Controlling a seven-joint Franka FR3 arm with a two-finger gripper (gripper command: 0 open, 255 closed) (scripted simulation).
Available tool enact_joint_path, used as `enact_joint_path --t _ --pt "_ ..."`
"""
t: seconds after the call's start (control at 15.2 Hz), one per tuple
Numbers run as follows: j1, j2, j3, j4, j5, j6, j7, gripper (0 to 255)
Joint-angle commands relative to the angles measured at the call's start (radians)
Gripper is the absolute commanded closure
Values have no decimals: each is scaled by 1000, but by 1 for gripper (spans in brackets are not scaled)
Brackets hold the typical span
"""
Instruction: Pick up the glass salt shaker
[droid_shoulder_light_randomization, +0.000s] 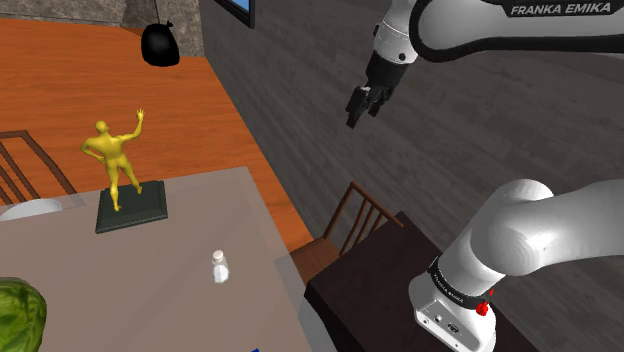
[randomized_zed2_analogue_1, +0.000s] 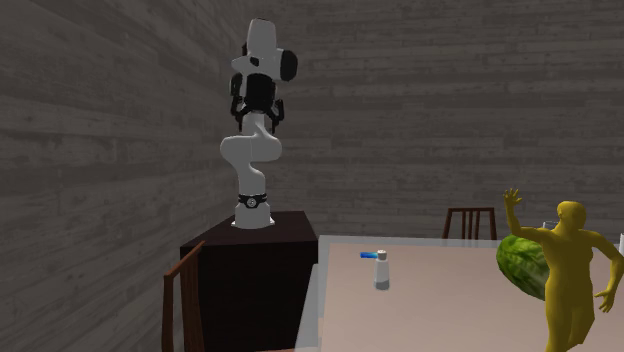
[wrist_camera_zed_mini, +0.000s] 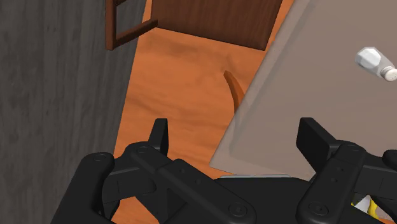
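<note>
A small clear salt shaker (droid_shoulder_light_randomization: 220, 267) with a pale cap stands upright on the grey table (droid_shoulder_light_randomization: 150, 270), near its edge on the shoulder view's right. The shaker (randomized_zed2_analogue_1: 381, 272) also stands out in the second exterior view, in the table's far-left part. In the wrist view the salt shaker (wrist_camera_zed_mini: 375, 63) lies far ahead and off to one side of my fingers. My black gripper (droid_shoulder_light_randomization: 361, 104) hangs high in the air, well above and to the right of the shaker, far from it. Its fingers (wrist_camera_zed_mini: 159, 135) stand wide apart with nothing between them.
A yellow figurine (droid_shoulder_light_randomization: 117, 160) on a dark base stands at the table's far side. A green melon-like object (droid_shoulder_light_randomization: 18, 312) sits at the near left. A wooden chair (droid_shoulder_light_randomization: 355, 222) stands between table and dark stand (droid_shoulder_light_randomization: 370, 290). A grey plank wall runs behind.
</note>
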Motion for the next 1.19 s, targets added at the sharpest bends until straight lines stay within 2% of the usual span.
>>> enact_joint_path --t 0.0,0.66,0.92,1.12 --pt "14 16 37 -36 16 54 44 0" --pt "52 233 241 -92 53 330 274 0" --pt "40 362 333 -72 22 436 388 0" --pt "17 471 406 -42 -37 508 494 0"
